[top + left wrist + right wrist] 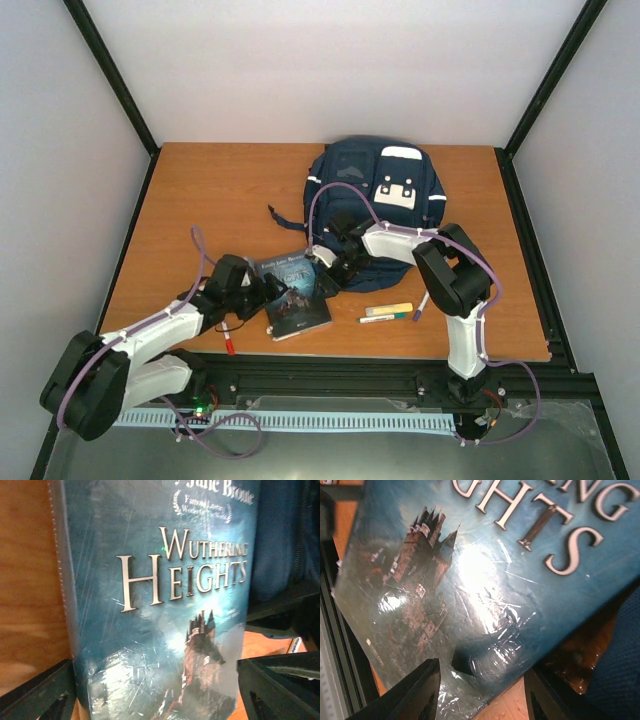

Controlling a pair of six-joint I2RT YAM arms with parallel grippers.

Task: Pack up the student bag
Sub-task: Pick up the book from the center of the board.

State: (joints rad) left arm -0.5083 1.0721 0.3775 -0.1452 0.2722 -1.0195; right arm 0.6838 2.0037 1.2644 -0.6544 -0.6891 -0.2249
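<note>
1. Your student bag (pixel 378 182) lies at the table's far edge, right of centre.
2. The Wuthering Heights paperback (pixel 298 298) lies near the near edge; packing it looks like the current step.
3. Left gripper (pixel 270 290) and right gripper (pixel 327 277) flank it, the left spread wide, the right part open; next, close on it.

Soft overhead light; glare on blurry book (pixel 480 575)

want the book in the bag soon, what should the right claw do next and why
Probably shut the right claw on the book. The right wrist view shows the book's corner lying between its open fingers, so a small squeeze should grip it before any lift toward the student bag.
</note>
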